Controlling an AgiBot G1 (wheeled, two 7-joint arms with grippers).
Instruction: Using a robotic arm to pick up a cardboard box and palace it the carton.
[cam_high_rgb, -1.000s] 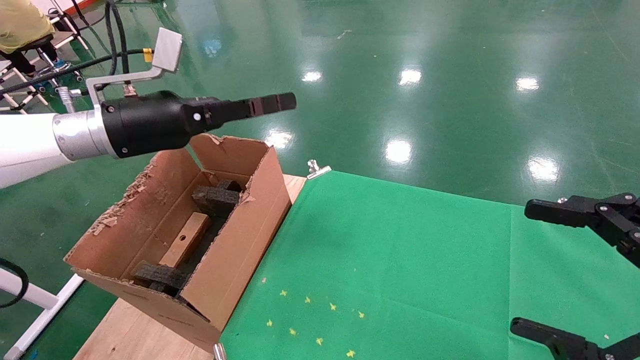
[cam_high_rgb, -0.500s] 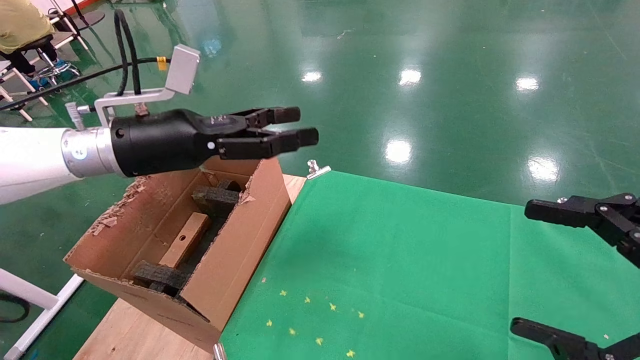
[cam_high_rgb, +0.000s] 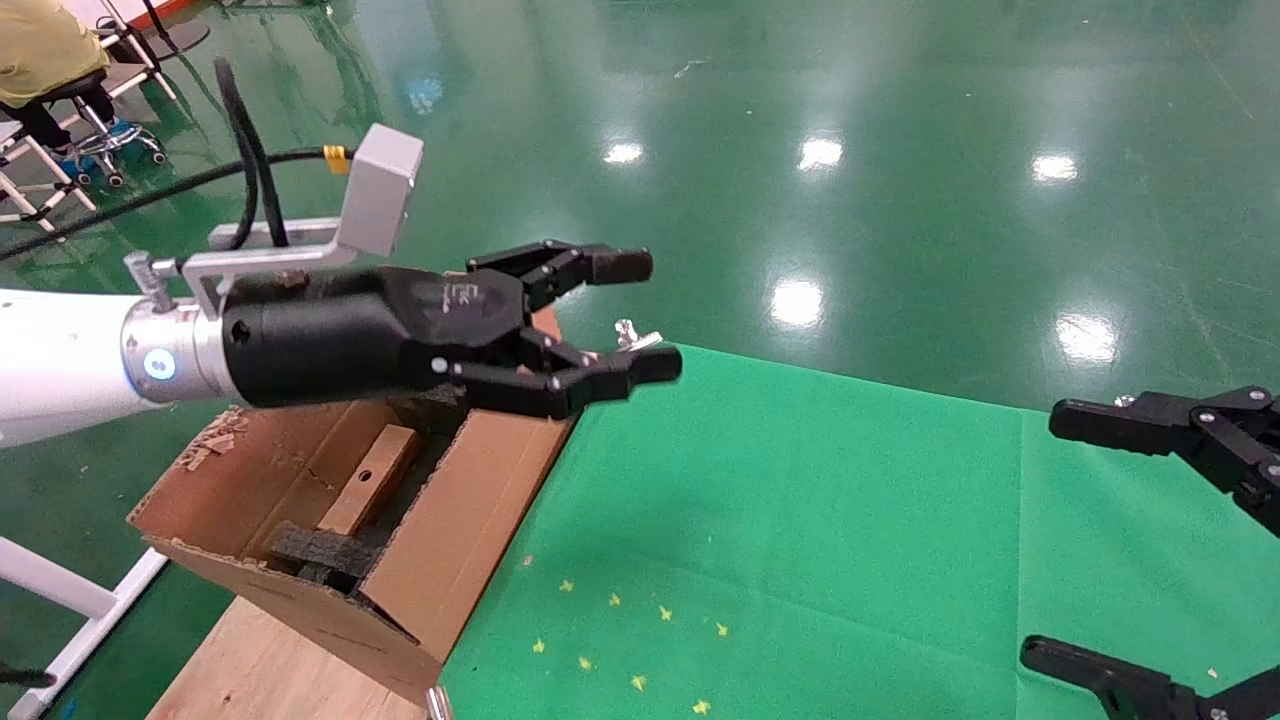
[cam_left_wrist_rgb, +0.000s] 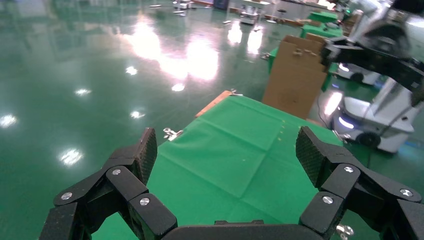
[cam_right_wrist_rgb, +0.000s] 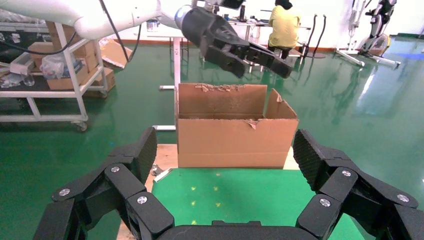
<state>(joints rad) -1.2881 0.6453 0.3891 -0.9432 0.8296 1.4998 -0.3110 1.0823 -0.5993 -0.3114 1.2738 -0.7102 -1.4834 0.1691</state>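
Note:
The small brown cardboard box (cam_high_rgb: 372, 478) with a round hole lies inside the large torn carton (cam_high_rgb: 470, 520), between black foam blocks (cam_high_rgb: 315, 550). My left gripper (cam_high_rgb: 650, 315), on the white arm, is open and empty. It hovers above the carton's far right corner, pointing over the green cloth. In the left wrist view its fingers (cam_left_wrist_rgb: 148, 152) stand wide apart over the cloth. My right gripper (cam_high_rgb: 1085, 540) is open and empty at the right edge. The right wrist view shows the carton (cam_right_wrist_rgb: 232, 135) with the left gripper (cam_right_wrist_rgb: 270, 60) above it.
A green cloth (cam_high_rgb: 800, 520) covers the wooden table (cam_high_rgb: 260, 660), held by a metal clip (cam_high_rgb: 634, 338). Small yellow marks (cam_high_rgb: 620, 640) dot the cloth near the front. A person in yellow (cam_high_rgb: 40, 50) sits far left. Another carton (cam_left_wrist_rgb: 296, 75) stands far off.
My left gripper has moved right over the carton's far corner, rolled at the wrist, and its fingers have spread wide. The right gripper has not moved.

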